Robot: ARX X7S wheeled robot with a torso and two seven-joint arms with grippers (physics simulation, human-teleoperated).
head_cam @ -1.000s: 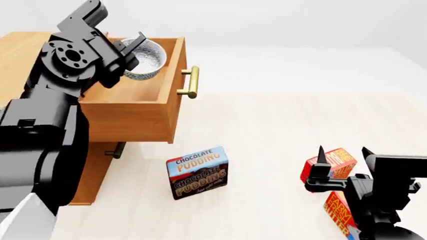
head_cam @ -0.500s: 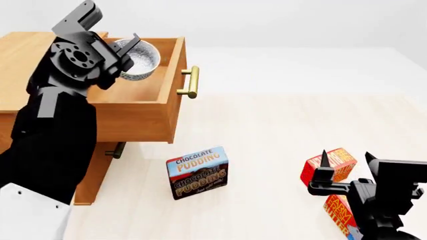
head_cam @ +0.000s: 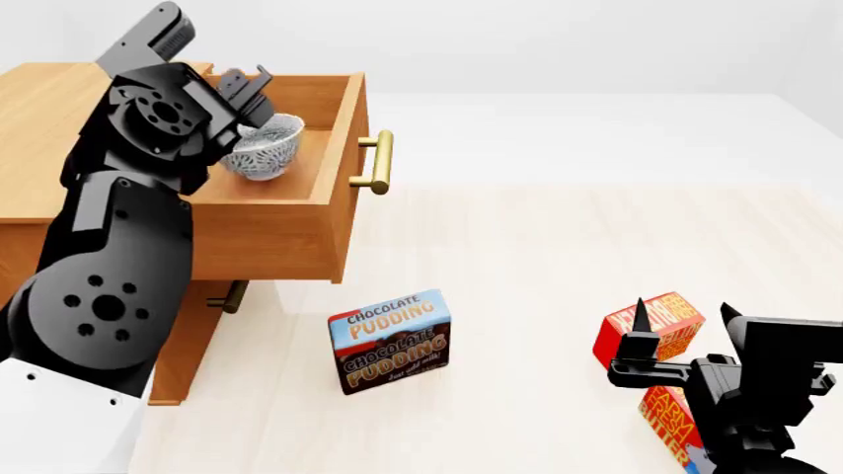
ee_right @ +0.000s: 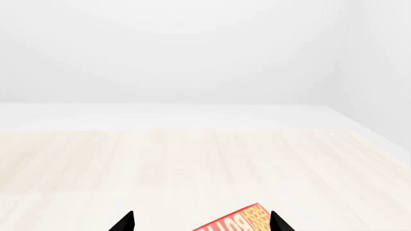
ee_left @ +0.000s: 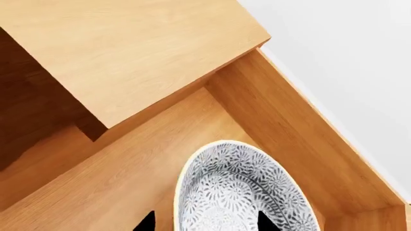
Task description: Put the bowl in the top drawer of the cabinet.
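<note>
The bowl point(head_cam: 268, 148), white with a grey-blue pattern, lies tilted inside the pulled-out top drawer point(head_cam: 264, 232) of the cabinet point(head_cam: 53, 109). My left gripper point(head_cam: 251, 94) hovers open just above it. In the left wrist view the bowl point(ee_left: 237, 192) rests on the drawer floor point(ee_left: 109, 183), and the left gripper point(ee_left: 205, 222) has one fingertip outside the rim and the other over the bowl's inside, well apart. My right gripper point(head_cam: 685, 321) stands open low at the right, over a red box point(head_cam: 665, 314), nothing between its fingers point(ee_right: 201, 222).
A chocolate pudding box point(head_cam: 390, 341) stands on the floor in front of the cabinet. A second red and yellow box point(head_cam: 665, 425) lies under my right arm. The drawer's brass handle point(head_cam: 375, 163) sticks out to the right; the lower drawer's handle point(head_cam: 231, 296) shows below, that drawer pushed in.
The bowl has dropped lower into the drawer and now lies tilted, free of the left gripper, which has risen slightly. The right arm has barely moved.
</note>
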